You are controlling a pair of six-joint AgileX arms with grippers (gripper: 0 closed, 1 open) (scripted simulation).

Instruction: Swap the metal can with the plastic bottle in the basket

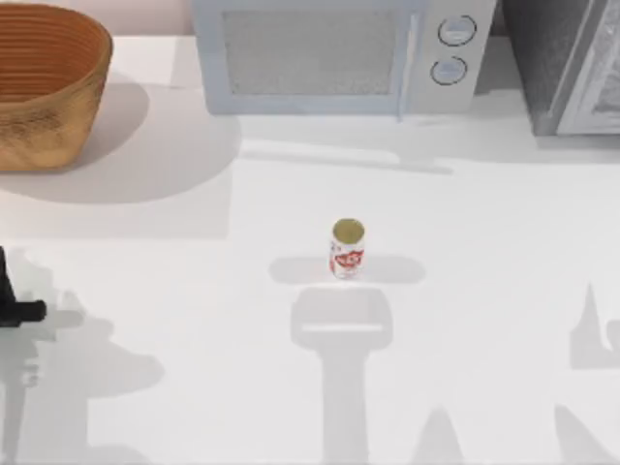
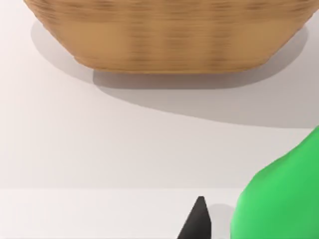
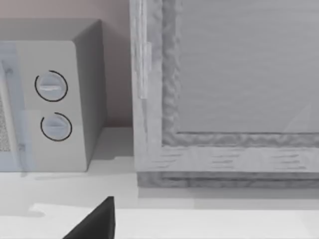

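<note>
left gripper (image 1: 15, 312) at the table's left edge, in front of the basket (image 1: 48, 87). left wrist view: green bottle (image 2: 281, 199) close beside one dark fingertip (image 2: 198, 219); clamped or not, cannot tell. can (image 1: 347, 249) stands upright mid-table, long axis vertical, well apart from basket and left gripper. right arm parked; a dark finger (image 3: 97, 221) faces the microwave (image 3: 50, 109), jaw state cannot tell. judgement: neither arm is clearly nearer the can.

No text can be read anywhere — the metal can (image 1: 347, 250) carries red label marks on its white body (too small to make out as letters), and the microwave (image 1: 339, 53) at 12 o'clock has two unmarked dials.
</note>
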